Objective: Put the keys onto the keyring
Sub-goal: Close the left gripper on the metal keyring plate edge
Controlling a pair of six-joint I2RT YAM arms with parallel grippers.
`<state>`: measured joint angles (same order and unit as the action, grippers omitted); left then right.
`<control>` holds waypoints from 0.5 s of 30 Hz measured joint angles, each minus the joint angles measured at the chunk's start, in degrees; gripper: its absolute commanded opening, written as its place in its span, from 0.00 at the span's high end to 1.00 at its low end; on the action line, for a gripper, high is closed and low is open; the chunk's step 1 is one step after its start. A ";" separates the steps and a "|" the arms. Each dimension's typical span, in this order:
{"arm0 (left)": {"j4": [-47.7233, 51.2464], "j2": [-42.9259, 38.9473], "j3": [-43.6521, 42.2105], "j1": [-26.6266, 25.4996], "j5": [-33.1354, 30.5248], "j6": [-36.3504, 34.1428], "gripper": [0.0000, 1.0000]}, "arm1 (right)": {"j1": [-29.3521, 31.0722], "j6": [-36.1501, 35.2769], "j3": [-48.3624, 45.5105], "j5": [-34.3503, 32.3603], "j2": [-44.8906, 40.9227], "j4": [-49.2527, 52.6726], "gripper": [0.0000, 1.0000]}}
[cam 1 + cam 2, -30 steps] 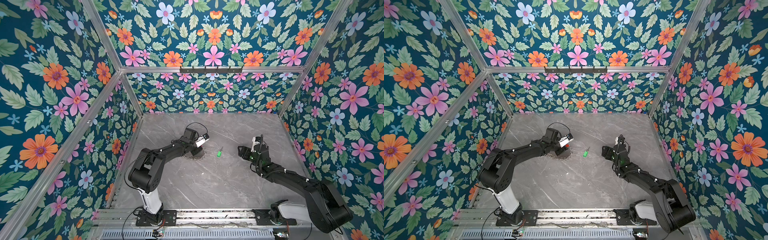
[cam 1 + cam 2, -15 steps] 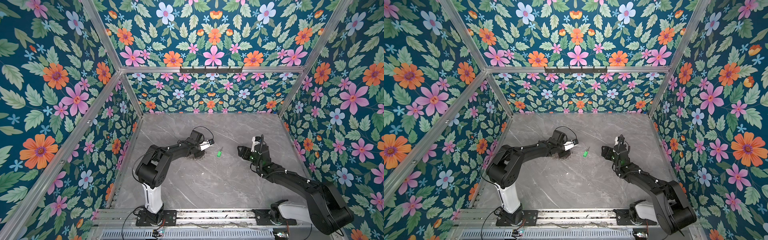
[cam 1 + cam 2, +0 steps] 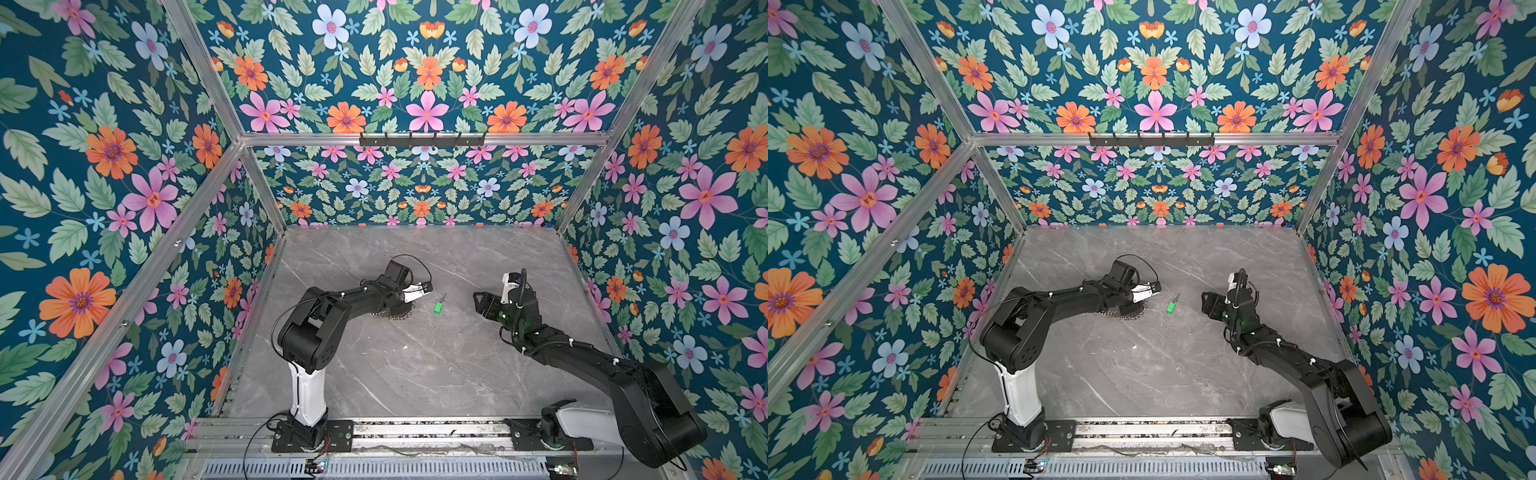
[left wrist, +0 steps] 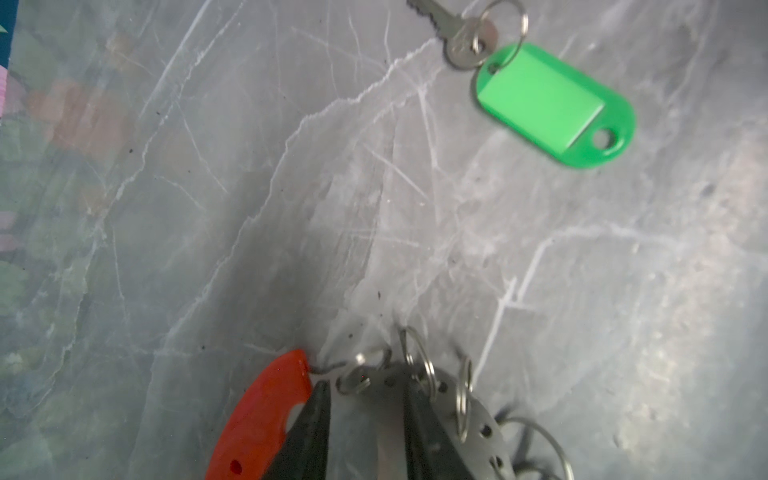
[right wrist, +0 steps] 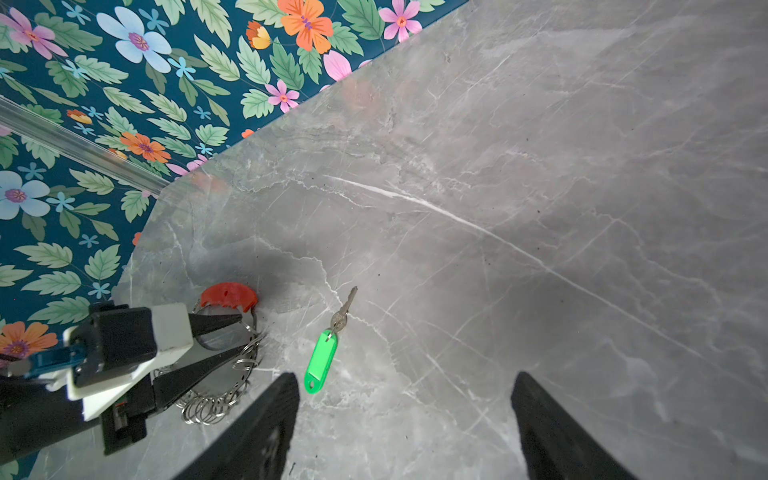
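1. Since a second ago the left arm has drawn its elbow in toward the middle and pushed the left tool point(image 3: 428, 286) a little further out over the keyring point(image 3: 394, 315), closer to the key point(image 3: 438, 306). The right arm has hardly stirred.
2. From where I stand, the left tool's jaws are partway apart, tips down on the keyring point(image 4: 478, 424). One finger point(image 4: 316, 415) sits right beside the red arc point(image 4: 266, 415), the other lies across the grey plate, and a strip of plate shows between them. Whether they actually pinch the ring, I cannot tell.
3. The keyring point(image 5: 228, 376) lies flat on the counter point(image 3: 415, 374) beneath that tool, with its silver loops point(image 5: 208, 409) fanned along the rim beside the fingers.
4. The key point(image 5: 322, 357), a metal blade joined by a small split ring to a green tag, lies flat on the counter just ahead of the left tool's tips. It touches neither them nor the keyring, and sits between the two tools, nearer the left one.
5. The right tool point(image 5: 407, 415) hovers wide open and empty, pointing toward the key, with bare counter between them.
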<state>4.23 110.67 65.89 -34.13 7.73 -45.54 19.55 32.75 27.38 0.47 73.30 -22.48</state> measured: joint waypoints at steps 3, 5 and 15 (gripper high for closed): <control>-0.90 0.70 0.46 -0.17 0.00 -0.02 0.65 | 0.00 0.00 0.15 0.00 0.13 0.15 0.19; -1.25 0.92 0.63 -0.28 -0.04 -0.02 0.65 | 0.00 0.00 0.33 0.00 0.09 0.17 0.19; 0.17 -0.09 1.31 -0.42 -2.23 2.34 0.58 | 0.00 0.00 0.31 0.39 -0.96 0.28 0.19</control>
<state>4.40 110.59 67.20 -34.54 5.50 -43.20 19.55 32.75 27.68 0.86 72.34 -22.20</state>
